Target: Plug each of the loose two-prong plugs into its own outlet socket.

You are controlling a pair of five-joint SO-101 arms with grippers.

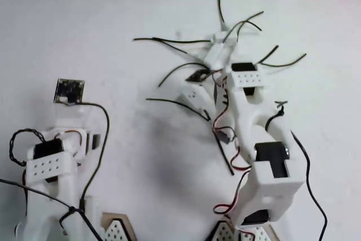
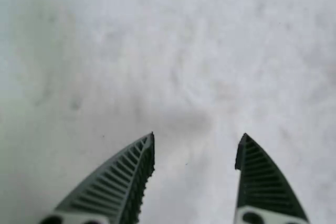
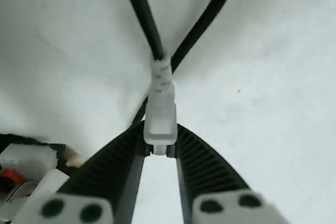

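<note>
My right claw [image 3: 160, 144] is clamped on a white two-prong plug [image 3: 160, 116]; both ribbed fingers [image 3: 113, 161] press its sides. The plug's black cord [image 3: 139, 11] runs away from me over the white table [image 3: 273, 77], and a second black cord [image 3: 210, 11] meets it just behind the plug. From above, my right arm [image 1: 265, 184] reaches into a tangle of loose cords [image 1: 175, 43] far across the table. My left claw [image 2: 198, 136] is spread apart above bare tabletop, gripping nothing. A small dark circuit board [image 1: 69, 90] is mounted on my left arm [image 1: 48, 165].
</note>
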